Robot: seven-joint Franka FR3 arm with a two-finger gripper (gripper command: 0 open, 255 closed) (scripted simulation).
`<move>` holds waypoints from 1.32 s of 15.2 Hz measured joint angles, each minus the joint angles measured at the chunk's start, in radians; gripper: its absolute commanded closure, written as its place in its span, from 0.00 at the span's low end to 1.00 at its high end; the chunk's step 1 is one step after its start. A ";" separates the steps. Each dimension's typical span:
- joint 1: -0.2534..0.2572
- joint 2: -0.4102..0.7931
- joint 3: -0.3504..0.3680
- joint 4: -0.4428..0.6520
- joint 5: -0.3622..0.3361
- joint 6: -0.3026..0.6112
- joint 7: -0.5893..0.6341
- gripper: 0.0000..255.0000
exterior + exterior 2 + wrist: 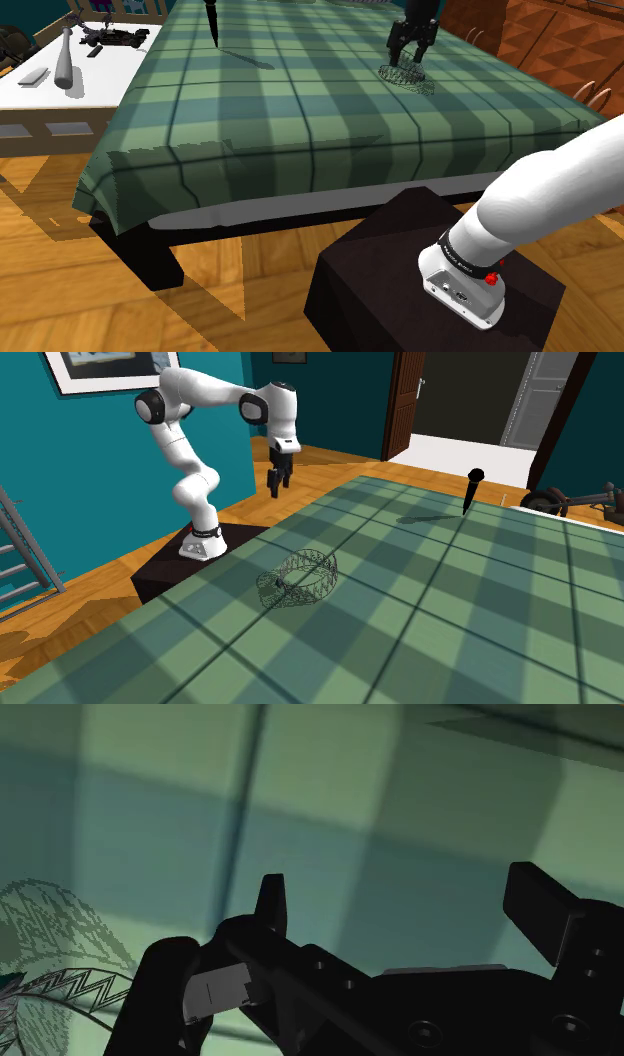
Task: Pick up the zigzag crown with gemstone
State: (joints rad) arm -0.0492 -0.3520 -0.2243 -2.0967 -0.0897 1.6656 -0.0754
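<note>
The zigzag crown (405, 73) is a dark, thin wire-like ring lying on the green checked cloth (300, 100), near the shoulder view's top, right of centre. In the second exterior view the crown (297, 577) lies near the cloth's edge on the arm's side. My black gripper (410, 52) hangs in the air off to one side of the crown, open, with nothing between its fingers. From the second exterior view the gripper (278, 484) is well above the cloth and apart from the crown. In the wrist view the gripper (400, 894) stands open, and part of the crown (60, 979) shows off to one side of the fingers.
A black microphone-like stick (212, 20) stands upright on the cloth, far from the crown, also seen as the stick (470, 490). A white side table (110, 60) holds a bat (65, 60) and a toy vehicle (115, 38). The dark stand (400, 270) sits on the wooden floor.
</note>
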 measured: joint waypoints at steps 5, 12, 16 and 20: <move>-0.019 0.175 -0.063 0.132 0.011 0.032 -0.098 0.00; -0.066 0.453 -0.125 0.380 0.073 0.037 -0.233 0.00; -0.113 0.626 -0.141 0.564 0.121 0.009 -0.303 0.00; -0.177 0.812 -0.143 0.792 0.171 -0.047 -0.359 0.00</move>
State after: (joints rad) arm -0.2259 0.4603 -0.3671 -1.3048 0.0812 1.6183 -0.4348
